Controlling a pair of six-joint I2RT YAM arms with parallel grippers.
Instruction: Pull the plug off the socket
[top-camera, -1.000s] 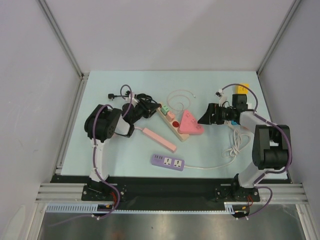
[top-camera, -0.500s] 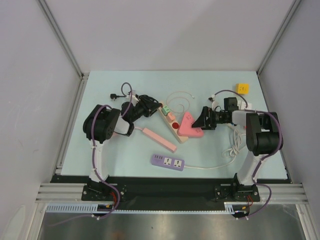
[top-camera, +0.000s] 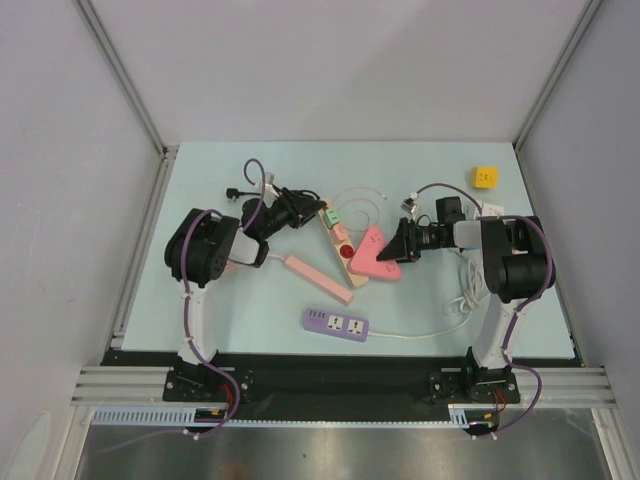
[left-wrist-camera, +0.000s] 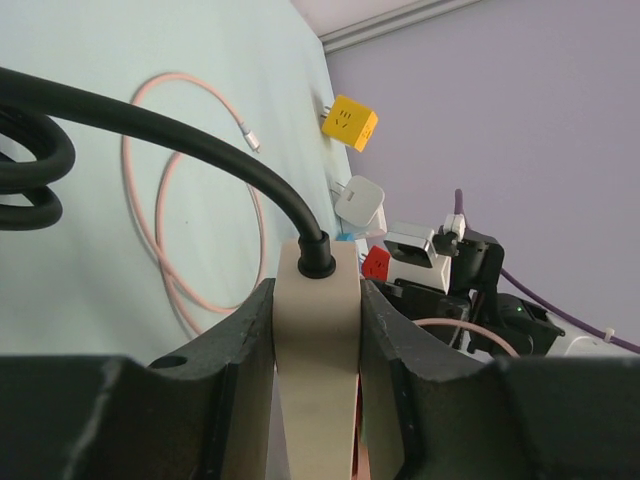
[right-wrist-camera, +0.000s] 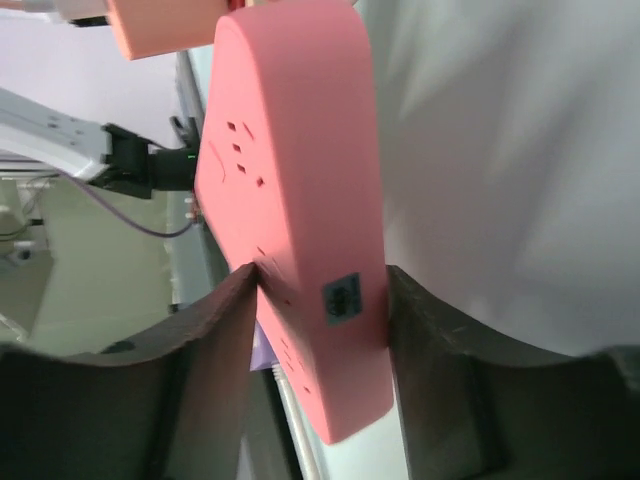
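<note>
Looking down from the top camera, you find the beige socket strip (top-camera: 340, 240) near the middle of the table (top-camera: 420, 170). Its long axis runs on a slant from the far left toward the near right. The pink triangular plug (top-camera: 372, 255) sits against the strip's right-hand side, at its nearer end. Your right gripper (top-camera: 398, 248) reaches in from the table's right edge and meets the plug's right corner, so this arm is by far the nearer to it. Your left gripper (top-camera: 290, 213) is at the strip's far-left end, where a black cable (top-camera: 275, 195) enters. The two grippers face each other along the strip, with the plug between them.

Turning to the left wrist camera, you see both fingers (left-wrist-camera: 245, 370) of the left gripper (left-wrist-camera: 318, 300) clenched flat against the sides of the beige socket strip (left-wrist-camera: 318, 340), just below where the black cable (left-wrist-camera: 200, 150) goes in. This hand is anchoring the strip.

Moving to the right wrist camera, the pink triangular plug (right-wrist-camera: 300, 200) fills the gap of the right gripper (right-wrist-camera: 318, 275), its long side running straight out ahead. Both fingers (right-wrist-camera: 210, 330) are still closing on its flanks, so it is not grasped yet. The pull likely goes back toward the table's right edge, away from the strip.
</note>
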